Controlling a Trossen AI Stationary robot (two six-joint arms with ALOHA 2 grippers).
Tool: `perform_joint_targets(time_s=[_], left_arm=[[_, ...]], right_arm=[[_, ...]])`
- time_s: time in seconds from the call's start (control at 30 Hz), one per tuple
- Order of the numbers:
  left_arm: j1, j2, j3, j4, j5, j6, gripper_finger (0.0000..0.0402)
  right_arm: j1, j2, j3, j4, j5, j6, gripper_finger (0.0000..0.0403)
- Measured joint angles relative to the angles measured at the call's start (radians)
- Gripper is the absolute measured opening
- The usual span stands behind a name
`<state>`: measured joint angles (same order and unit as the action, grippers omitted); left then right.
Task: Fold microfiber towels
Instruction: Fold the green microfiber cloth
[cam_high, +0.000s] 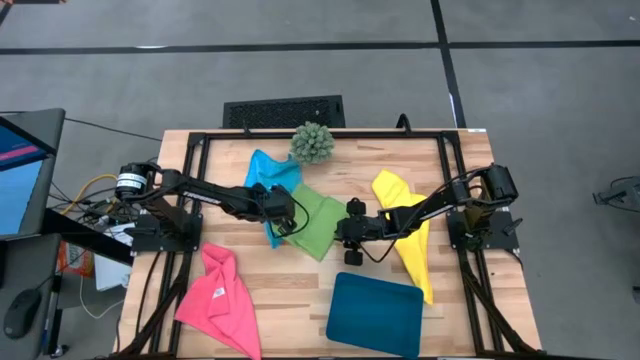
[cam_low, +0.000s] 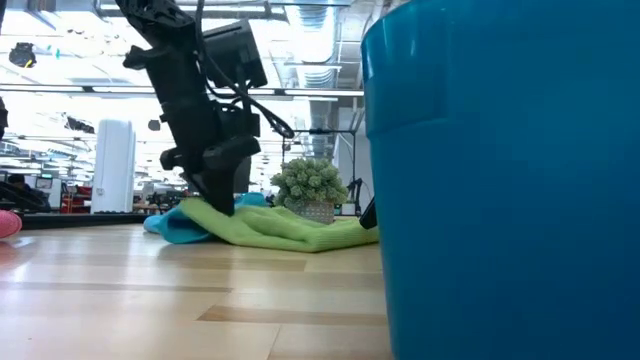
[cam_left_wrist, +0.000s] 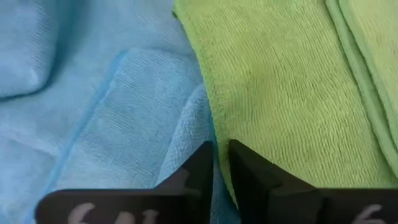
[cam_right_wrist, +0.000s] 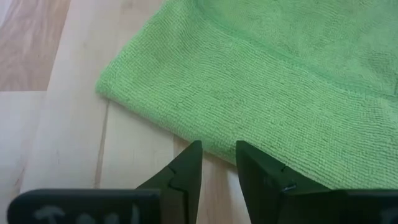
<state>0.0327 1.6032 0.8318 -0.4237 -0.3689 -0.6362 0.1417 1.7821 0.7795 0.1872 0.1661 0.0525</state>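
At the middle of the bench (cam_high: 300, 290), the lime green towel (cam_high: 315, 222) is seen lying folded over, its edge doubled in the left wrist view. Its one side is overlapped with the sky blue towel (cam_high: 268, 175), which is spread toward the bench's far edge, just beside the spiky green ball plant (cam_high: 312, 143). The left pincer (cam_left_wrist: 221, 163) is lowered onto the seam where blue and green meet; its fingers are parted by a narrow gap only, and the green hem runs into that gap, though whether the cloth is actually pinched cannot be told. The right pincer (cam_right_wrist: 217, 163) is held low at the opposite edge of the green towel, with its fingers slightly apart and the towel's edge most likely pinched between them. The yellow towel (cam_high: 412, 235) is draped in a long strip under the right arm, near the bench's right side. The hot pink towel (cam_high: 218, 300) is crumpled at the near left corner, well apart from the others. The dark teal tray (cam_high: 375, 310) is set at the near edge
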Motion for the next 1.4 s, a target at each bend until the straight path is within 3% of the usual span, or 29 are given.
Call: perform_joint_targets(time_s=[0.33,0.6,1.23,1.4], left_arm=[[-0.007,0.000,-0.017,0.084,0.040,0.041,0.0064],[-0.007,0.000,-0.012,0.065,0.024,0.055,0.0064],[-0.007,-0.001,-0.011,-0.051,0.078,0.171,0.0065],[-0.007,-0.001,-0.011,-0.054,0.103,0.196,0.0098]], right_arm=[[-0.013,0.038,0.004,0.173,-0.007,-0.050,0.0122],[-0.029,0.156,0.008,0.168,-0.016,0.038,0.0122],[0.002,0.140,0.007,0.108,-0.024,0.087,0.0122],[0.002,0.140,0.007,0.110,-0.024,0.087,0.0122]])
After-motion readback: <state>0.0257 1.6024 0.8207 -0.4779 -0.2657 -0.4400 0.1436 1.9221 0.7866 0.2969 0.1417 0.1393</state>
